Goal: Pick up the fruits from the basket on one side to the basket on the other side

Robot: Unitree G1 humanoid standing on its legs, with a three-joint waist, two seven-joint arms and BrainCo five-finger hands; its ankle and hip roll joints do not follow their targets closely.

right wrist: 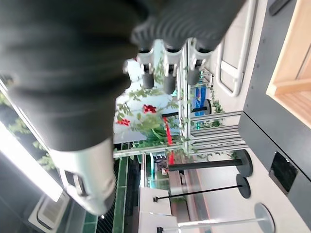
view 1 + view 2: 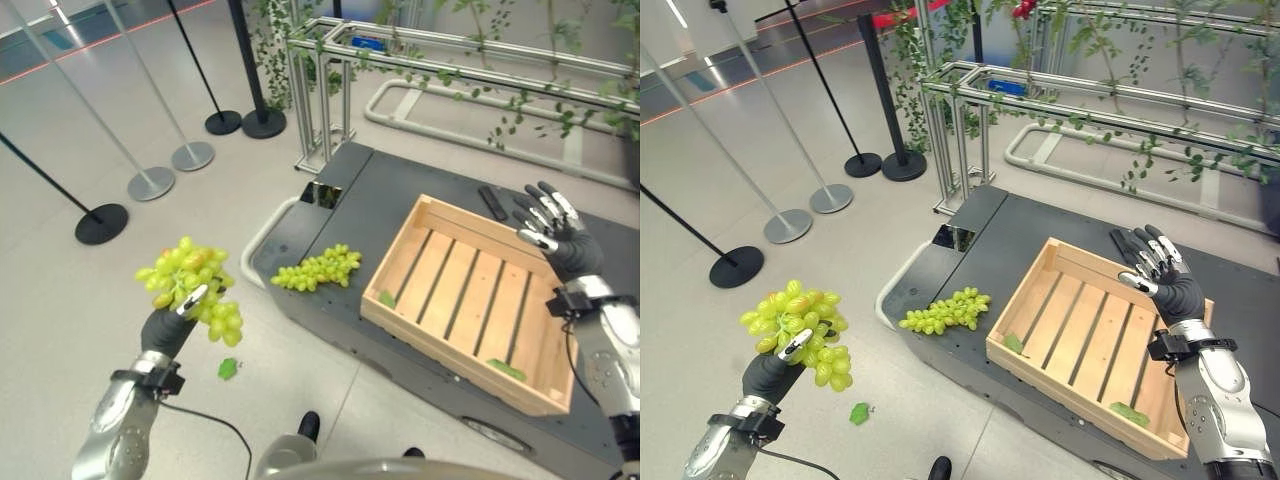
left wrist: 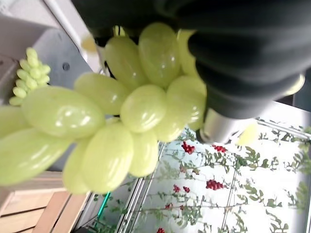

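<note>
- The left hand [image 2: 168, 325] is closed round a bunch of green grapes [image 2: 190, 285], held up over the floor, well off the near left corner of the dark platform [image 2: 400, 190].
- The right hand [image 2: 1162, 272] hangs with fingers spread and holds nothing, above the far right corner of the wooden crate [image 2: 1090, 345].
- A 2nd grape bunch [image 2: 318, 268] lies on the platform beside the crate's left edge, near the platform's left edge.
- The crate holds no fruit — only 2 small green leaves on its slats. A loose leaf [image 2: 228, 369] lies on the floor below the held bunch.
- Step in hand, as judged: carry the held bunch across and set it into the crate.
- Keep the bunch hanging below the fingers; a loose stem grip may shed grapes.
- Clear the crate's left wall before lowering — do not drag grapes over it.
- Release only once the bunch rests on the slats.
</note>
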